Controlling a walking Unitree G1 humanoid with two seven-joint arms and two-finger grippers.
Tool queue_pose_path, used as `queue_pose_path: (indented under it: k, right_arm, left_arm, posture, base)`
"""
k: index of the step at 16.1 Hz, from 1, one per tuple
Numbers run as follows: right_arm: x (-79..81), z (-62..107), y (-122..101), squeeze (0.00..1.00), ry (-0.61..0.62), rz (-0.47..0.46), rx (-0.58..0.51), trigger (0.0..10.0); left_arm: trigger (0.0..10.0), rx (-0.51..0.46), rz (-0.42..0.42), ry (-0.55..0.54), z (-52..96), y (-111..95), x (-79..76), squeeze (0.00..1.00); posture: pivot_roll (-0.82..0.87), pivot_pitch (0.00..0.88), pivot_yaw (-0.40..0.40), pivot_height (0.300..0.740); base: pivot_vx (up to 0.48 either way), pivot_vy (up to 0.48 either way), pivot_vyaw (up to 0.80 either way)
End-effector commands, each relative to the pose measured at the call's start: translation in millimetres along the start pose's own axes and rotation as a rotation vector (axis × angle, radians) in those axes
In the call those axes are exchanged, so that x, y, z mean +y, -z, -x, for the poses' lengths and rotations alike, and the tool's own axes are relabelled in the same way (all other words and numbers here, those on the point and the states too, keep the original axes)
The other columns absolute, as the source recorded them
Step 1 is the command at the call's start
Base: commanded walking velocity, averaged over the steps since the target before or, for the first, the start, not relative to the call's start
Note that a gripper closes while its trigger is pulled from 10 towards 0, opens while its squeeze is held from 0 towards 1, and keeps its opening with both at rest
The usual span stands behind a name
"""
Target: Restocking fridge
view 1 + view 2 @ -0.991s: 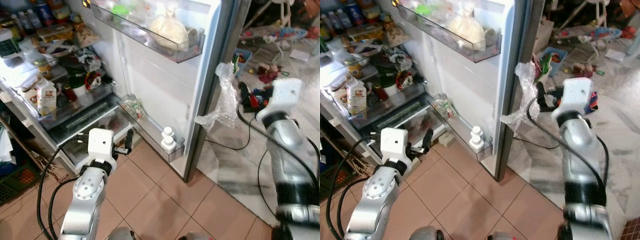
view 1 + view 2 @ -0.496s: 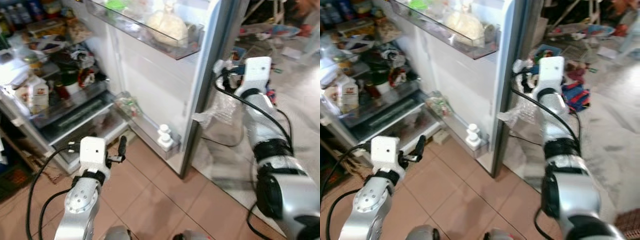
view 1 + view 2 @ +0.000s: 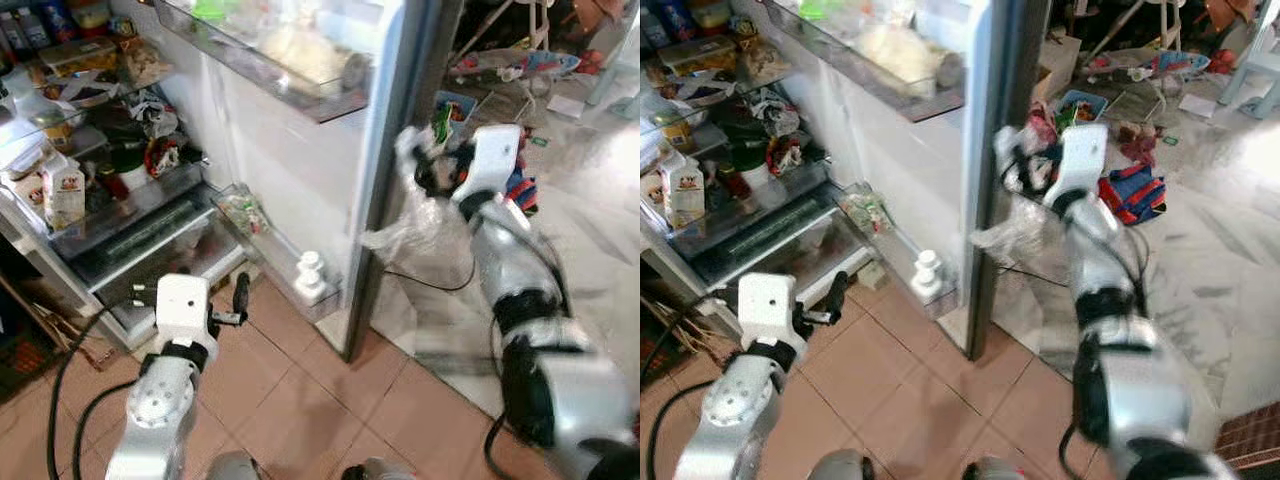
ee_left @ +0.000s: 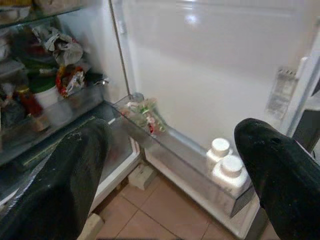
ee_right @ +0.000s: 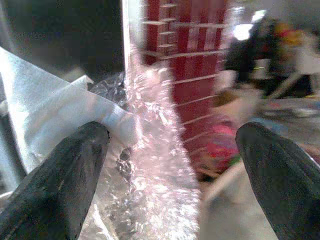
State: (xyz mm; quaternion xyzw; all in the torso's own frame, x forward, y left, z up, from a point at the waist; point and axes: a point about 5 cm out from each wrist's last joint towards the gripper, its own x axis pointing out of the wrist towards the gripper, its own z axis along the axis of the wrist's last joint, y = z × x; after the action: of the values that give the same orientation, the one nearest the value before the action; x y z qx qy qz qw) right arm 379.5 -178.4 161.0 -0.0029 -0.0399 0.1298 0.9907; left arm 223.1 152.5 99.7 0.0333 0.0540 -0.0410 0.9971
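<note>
The fridge stands open, its crowded shelves [image 3: 100,130] at the left and its white door [image 3: 300,180] swung out toward me. The door's lower bin [image 3: 270,250] holds two white bottles [image 3: 309,276], and its upper bin [image 3: 290,60] holds a pale bag. My right gripper [image 3: 430,170] is raised at the door's outer edge, open, against crumpled bubble wrap [image 5: 150,165]. My left gripper [image 4: 175,145] is open and empty, held low over the tiles and facing the lower door bin.
A milk carton [image 3: 62,192] stands on a middle shelf above the drawers. Bubble wrap [image 3: 425,225] and a black cable [image 3: 430,285] lie behind the door. Toys and clothes [image 3: 520,190] litter the floor at the right. Brown tiles [image 3: 300,400] lie in front of me.
My right arm has swung left from the open floor to the door's outer edge beside the bubble wrap. The whole view has shifted. My left gripper has hardly moved.
</note>
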Motion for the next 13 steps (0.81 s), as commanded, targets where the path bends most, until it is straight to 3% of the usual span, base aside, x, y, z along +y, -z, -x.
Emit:
queue_pose_path:
  k: [1,2,6,9,13]
  right_arm:
    - [20.4,0.1,6,0.00,-0.149,-0.033,0.022,10.0]
    - [31.5,9.2,11,0.00,-0.277,-0.075,0.030,10.0]
    - [47.8,35.4,19,0.00,-0.508,-0.129,0.062,10.0]
    - [35.6,44.4,19,0.00,-0.412,-0.088,0.045,10.0]
    - [34.9,38.3,-11,0.00,-0.381,-0.154,-0.056,10.0]
  left_arm:
    - [10.0,0.001,-0.012,0.008,-2.7,-1,0.4,0.00]
    - [10.0,-0.002,-0.013,0.016,-5.3,-1,-0.3,0.00]
    - [10.0,-0.009,-0.014,0.025,-8.7,-2,-0.6,0.00]
    - [10.0,-0.014,-0.015,0.021,-8.7,-2,0.5,0.00]
    - [10.0,-0.020,-0.018,0.029,-10.6,-3,-0.8,0.00]
  posture:
    - [0.17,0.000,-0.011,0.740]
    - [0.16,0.000,-0.009,0.740]
    - [0.15,0.000,-0.004,0.740]
    - [0.15,0.000,-0.006,0.740]
    - [0.14,0.000,-0.004,0.740]
  base:
    - [0.000,0.000,0.00]
    - [0.000,0.000,0.00]
    - [0.000,0.000,0.00]
    - [0.000,0.000,0.00]
    - [0.000,0.000,0.00]
